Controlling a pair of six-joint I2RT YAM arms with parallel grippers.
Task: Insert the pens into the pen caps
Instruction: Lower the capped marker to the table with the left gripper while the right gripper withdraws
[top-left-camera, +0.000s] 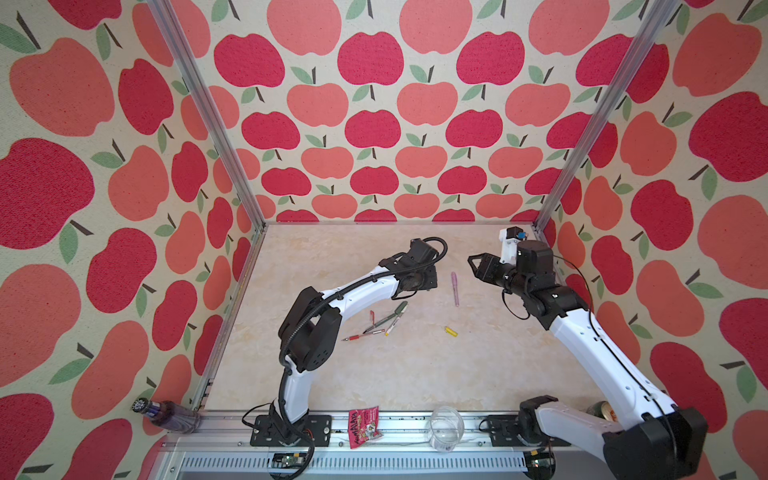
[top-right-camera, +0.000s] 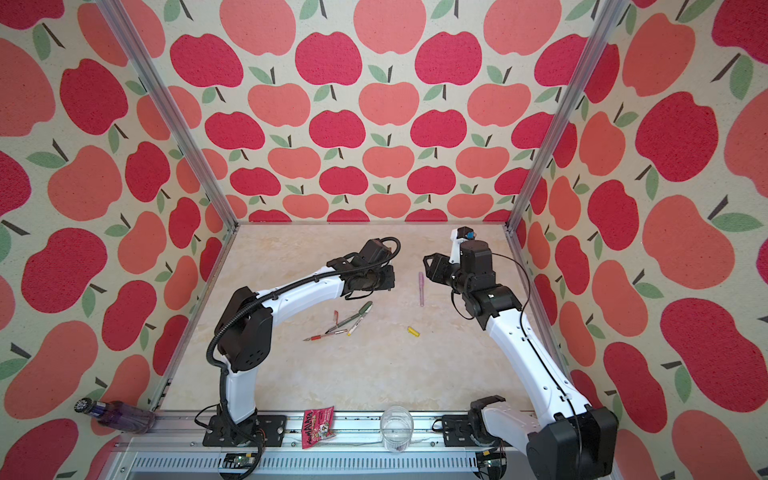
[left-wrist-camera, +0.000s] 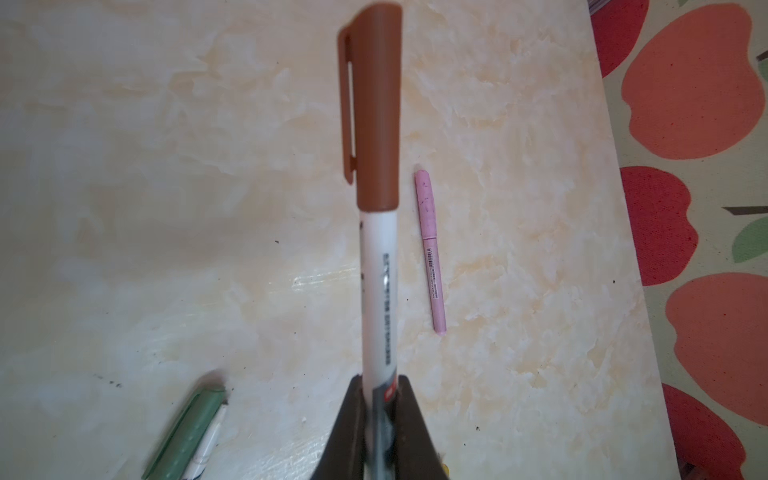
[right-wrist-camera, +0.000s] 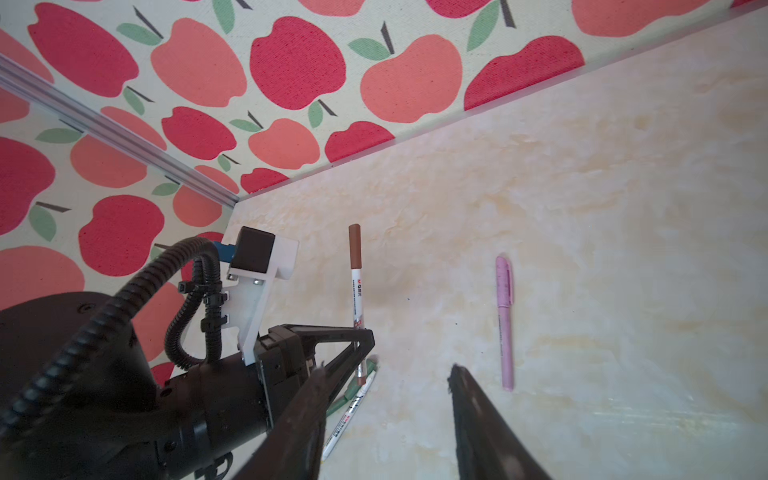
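The left tool (left-wrist-camera: 380, 384) pinches the brown-capped white pen (left-wrist-camera: 377, 291) by its barrel end, above the worktop (left-wrist-camera: 145, 187). The right tool (right-wrist-camera: 386, 370) is spread and holds nothing. The lilac pen (right-wrist-camera: 505, 324) lies flat between them.

shells: white (top-left-camera: 361, 293) | joints: black (top-left-camera: 309, 332) | conduit: black, corrugated (right-wrist-camera: 83, 332) | camera bracket: white, two screws (right-wrist-camera: 253, 307)

My left gripper (left-wrist-camera: 380, 380) is black; the white pen (left-wrist-camera: 376, 291) in it has a brown cap (left-wrist-camera: 374, 108). Another is a lilac-pink pen (left-wrist-camera: 430, 249), the loose yellow cap (top-left-camera: 451, 331) bright, the tabletop (top-left-camera: 374, 374) cream marbled, the walls (top-left-camera: 374, 124) red-and-coral apples.
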